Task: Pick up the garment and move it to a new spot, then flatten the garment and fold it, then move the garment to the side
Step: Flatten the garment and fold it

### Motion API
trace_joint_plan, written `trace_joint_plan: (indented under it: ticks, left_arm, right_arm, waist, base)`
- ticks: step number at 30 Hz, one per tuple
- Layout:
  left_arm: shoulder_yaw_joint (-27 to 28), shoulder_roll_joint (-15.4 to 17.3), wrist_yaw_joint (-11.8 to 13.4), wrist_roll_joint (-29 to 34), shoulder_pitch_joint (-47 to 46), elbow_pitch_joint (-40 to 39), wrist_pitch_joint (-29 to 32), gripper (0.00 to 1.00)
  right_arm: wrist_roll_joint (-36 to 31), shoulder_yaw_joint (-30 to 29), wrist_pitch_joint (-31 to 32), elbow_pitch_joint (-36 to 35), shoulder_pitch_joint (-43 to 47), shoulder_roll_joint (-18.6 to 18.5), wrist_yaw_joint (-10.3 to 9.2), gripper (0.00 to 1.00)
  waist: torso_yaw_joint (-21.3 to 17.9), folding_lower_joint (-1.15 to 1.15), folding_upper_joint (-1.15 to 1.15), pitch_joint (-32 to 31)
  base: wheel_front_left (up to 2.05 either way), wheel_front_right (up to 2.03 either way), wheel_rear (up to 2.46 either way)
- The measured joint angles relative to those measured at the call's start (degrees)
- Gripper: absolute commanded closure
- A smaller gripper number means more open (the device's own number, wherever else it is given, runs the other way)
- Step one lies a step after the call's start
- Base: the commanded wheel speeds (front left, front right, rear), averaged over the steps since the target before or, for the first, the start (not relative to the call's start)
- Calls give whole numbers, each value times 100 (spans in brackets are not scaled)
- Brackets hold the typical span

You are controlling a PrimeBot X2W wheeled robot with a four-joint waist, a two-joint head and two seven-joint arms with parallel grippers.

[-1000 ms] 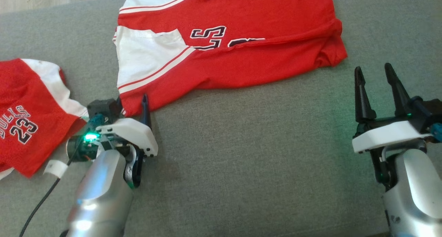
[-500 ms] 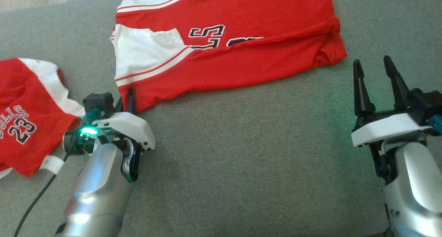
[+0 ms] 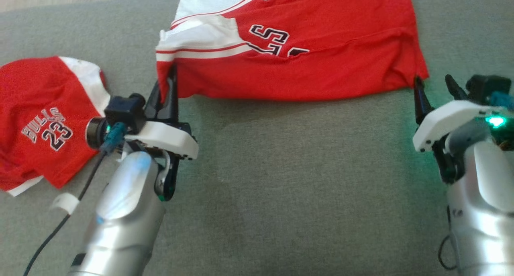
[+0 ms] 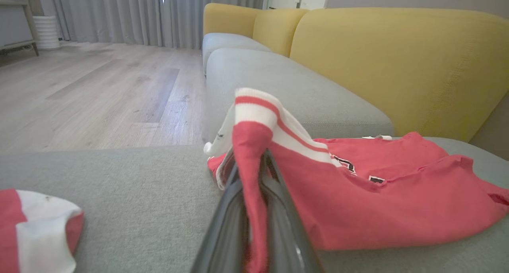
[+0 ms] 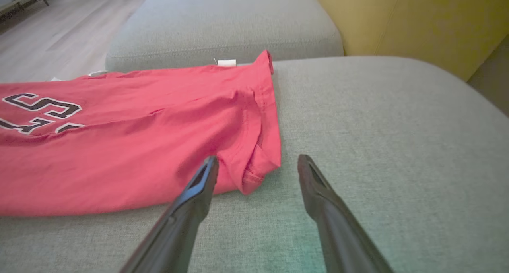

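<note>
The garment (image 3: 305, 67) is lying stretched across the grey sofa seat (image 3: 281, 179), toward its far edge. The left gripper (image 3: 168, 83) is pinching the near left corner, fingers closed on the fabric, and that corner is standing lifted off the seat. The right gripper (image 3: 433, 87) is hovering with fingers wide, just short of the near right corner and not gripping it. By judgement, flattening or folding is under way; finishing the fold and the move aside are remaining.

Living room: sofa (image 4: 397, 66), curtains (image 4: 119, 14)
</note>
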Motion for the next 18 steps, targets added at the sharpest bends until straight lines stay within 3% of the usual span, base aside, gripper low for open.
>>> trace_joint_plan:
  ticks: [10, 17, 18]
  left_arm:
    - [-348, -99, -94, 71, 1, -266, 0, 100]
    - [-402, -136, -93, 69, -5, -261, -1, 100]
    - [-402, -135, -92, 68, -7, -257, -7, 100]
  right_arm:
    - [-892, -973, 466, 1344, -1043, 74, 0, 0]
    - [-1473, -1474, 732, 1912, -1586, 42, 0, 0]
    - [-1508, -1492, 778, 1982, -1656, 34, 0, 20]
  waist:
    - [318, 0, 0, 254]
    - [484, 0, 0, 411]
    - [496, 0, 0, 419]
  base:
    - [0, 0, 0]
    - [0, 0, 0]
    - [0, 0, 0]
